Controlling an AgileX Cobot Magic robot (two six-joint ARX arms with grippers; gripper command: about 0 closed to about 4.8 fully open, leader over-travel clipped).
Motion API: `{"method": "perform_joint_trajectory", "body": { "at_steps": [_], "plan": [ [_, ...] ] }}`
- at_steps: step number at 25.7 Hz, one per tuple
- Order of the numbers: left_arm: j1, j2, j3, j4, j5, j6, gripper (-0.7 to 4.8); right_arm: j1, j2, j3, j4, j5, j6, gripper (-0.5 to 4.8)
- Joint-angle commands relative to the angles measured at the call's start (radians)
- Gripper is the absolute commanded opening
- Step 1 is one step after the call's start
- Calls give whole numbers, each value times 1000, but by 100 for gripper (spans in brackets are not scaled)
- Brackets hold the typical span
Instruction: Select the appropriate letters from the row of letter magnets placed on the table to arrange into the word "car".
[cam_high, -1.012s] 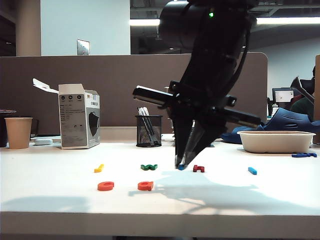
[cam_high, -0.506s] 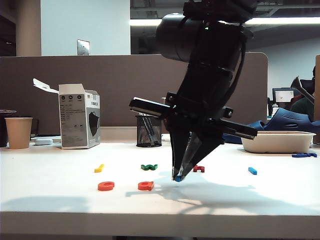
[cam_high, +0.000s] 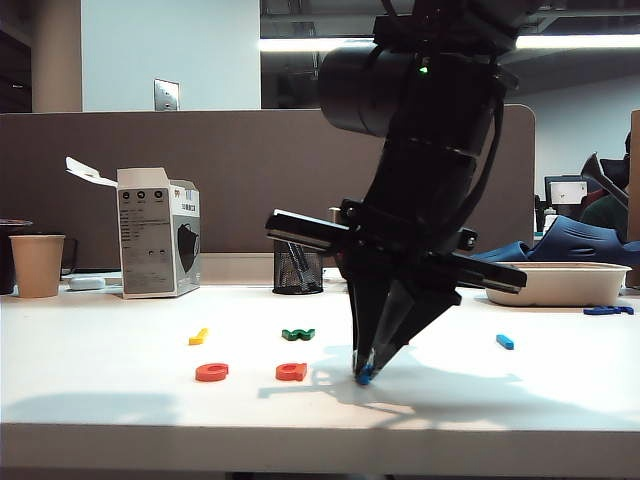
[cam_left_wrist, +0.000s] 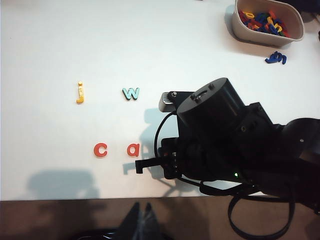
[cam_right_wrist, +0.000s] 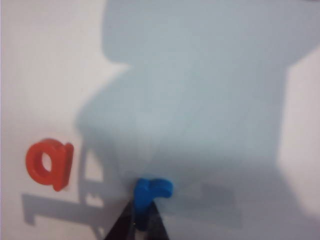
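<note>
Fingers of the right gripper (cam_high: 364, 376) pinch the blue "r" (cam_right_wrist: 150, 192) low over the white surface (cam_high: 120, 400), just right of the orange "a" (cam_high: 291, 371) and "c" (cam_high: 211, 372), while the left gripper (cam_left_wrist: 140, 216) hangs off the front edge, shut and empty.

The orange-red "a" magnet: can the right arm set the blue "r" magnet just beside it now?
Probably yes. The right hand, shut on the blue hooked "r" magnet, hangs low over the white table, and bare table lies between it and the orange-red "a" magnet. The left hand is shut and empty.
</note>
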Motion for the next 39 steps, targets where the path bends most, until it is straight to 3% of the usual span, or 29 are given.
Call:
{"method": "perform_joint_trajectory", "body": {
  "at_steps": [1, 8, 14, 34, 39],
  "plan": [
    [0, -2, 4, 2, -8, 1, -6, 5, 1, -1, 10, -1, 1, -7],
    [0, -2, 4, 2, -8, 1, -5, 5, 1, -1, 6, -16, 1, -4],
    [0, -2, 4, 2, -8, 1, -5, 5, 0, 1, 6, -20, 6, 85],
    [0, -2, 4, 2, -8, 1, -5, -1, -8, 76, -65, -34, 5, 90],
    [0, -2, 4, 2, -8, 1, -5, -19, -72, 76, -70, 5, 4, 90]
  ]
}}
